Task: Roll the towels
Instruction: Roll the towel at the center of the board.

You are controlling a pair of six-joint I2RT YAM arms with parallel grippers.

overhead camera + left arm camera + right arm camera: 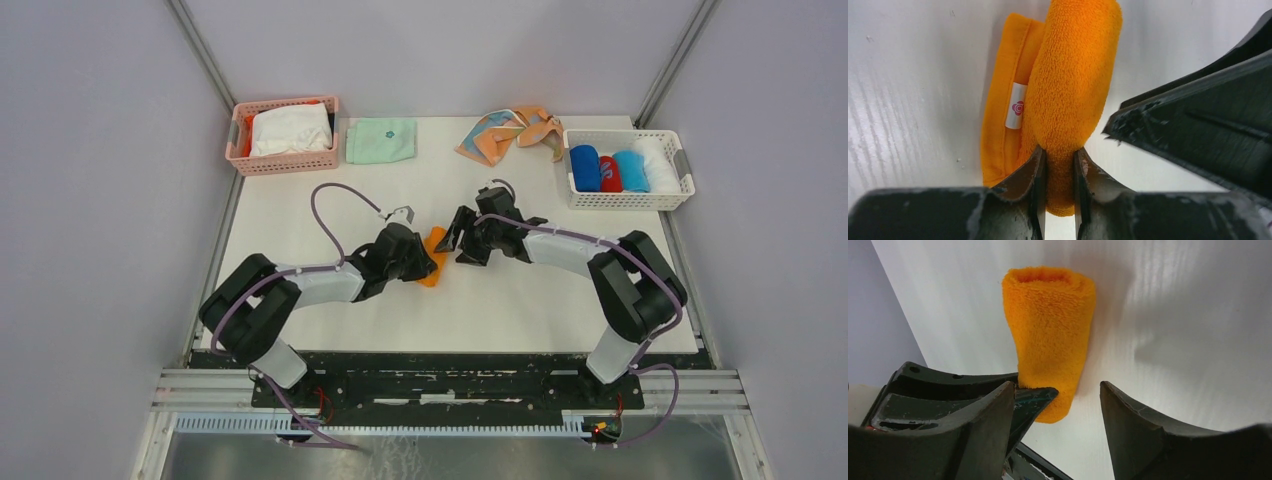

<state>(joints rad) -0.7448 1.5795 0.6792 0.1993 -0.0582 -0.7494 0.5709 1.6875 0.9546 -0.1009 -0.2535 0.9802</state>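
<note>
At the middle of the table (pixel 500 300), the left pincer (pixel 1059 160) clamps 1 end of the rolled orange towel (pixel 1068 90), a loose flap with a white label lying beside the roll. The right pincer (pixel 1058 390) faces it, jaws wide apart, holding nothing. The peach towel (pixel 510 135) lies crumpled at the back; the blue towel (pixel 585 168) sits rolled in a white basket (pixel 625 200).

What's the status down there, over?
Left gripper shut on orange towel, rolled, flap loose. Right gripper open beside the roll. Nothing in the way.
</note>
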